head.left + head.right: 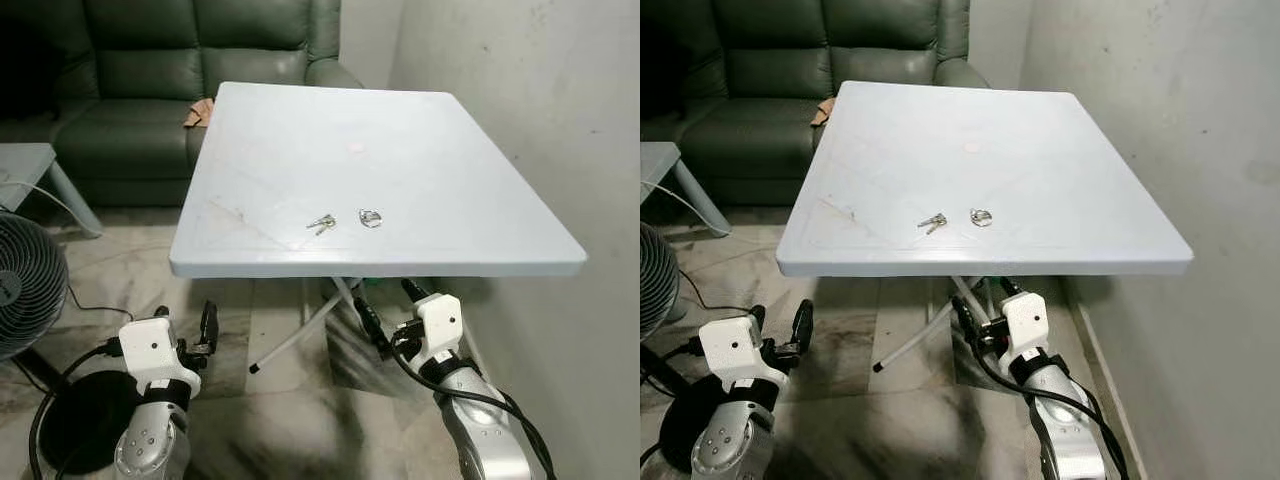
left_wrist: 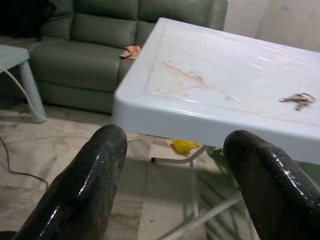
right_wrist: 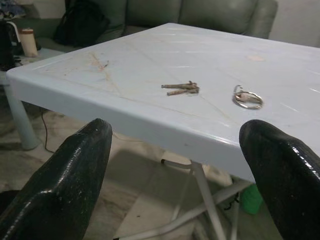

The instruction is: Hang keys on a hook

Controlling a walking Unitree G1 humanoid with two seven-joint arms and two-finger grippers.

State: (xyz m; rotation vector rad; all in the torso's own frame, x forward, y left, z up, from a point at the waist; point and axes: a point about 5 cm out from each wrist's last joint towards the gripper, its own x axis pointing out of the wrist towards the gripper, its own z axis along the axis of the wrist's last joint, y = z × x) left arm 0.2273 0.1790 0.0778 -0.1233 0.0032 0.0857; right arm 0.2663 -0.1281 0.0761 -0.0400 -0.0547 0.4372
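Both arms sit lowest in the head view, below the worktop's near edge: the left gripper (image 1: 185, 335) at lower left and the right gripper (image 1: 385, 315) at lower centre-right, each with its two black fingers spread wide apart and holding nothing.

Behind them, the dark green sofa (image 1: 200, 70) spans the upper left of the frame, with a small tan cloth (image 1: 198, 113) on its seat beside the worktop's far corner. The pale blue folding worktop (image 1: 480, 200) takes the middle of the frame, close against the white wall (image 1: 560, 120) on the right. A black fan (image 1: 25, 280) is cut off at the left edge.

Smallest are the keys (image 1: 321, 223), lying flat near the worktop's front edge, and just to their right, apart from them, a metal key ring (image 1: 370, 218).

By my reading the task has barely begun: nothing is grasped, and this is the approach. The next move calls for raising a gripper above the worktop's edge and closing on the keys. No hook can be made out, so where they must hang is unknown. How many keys are in the bunch is too small to tell.
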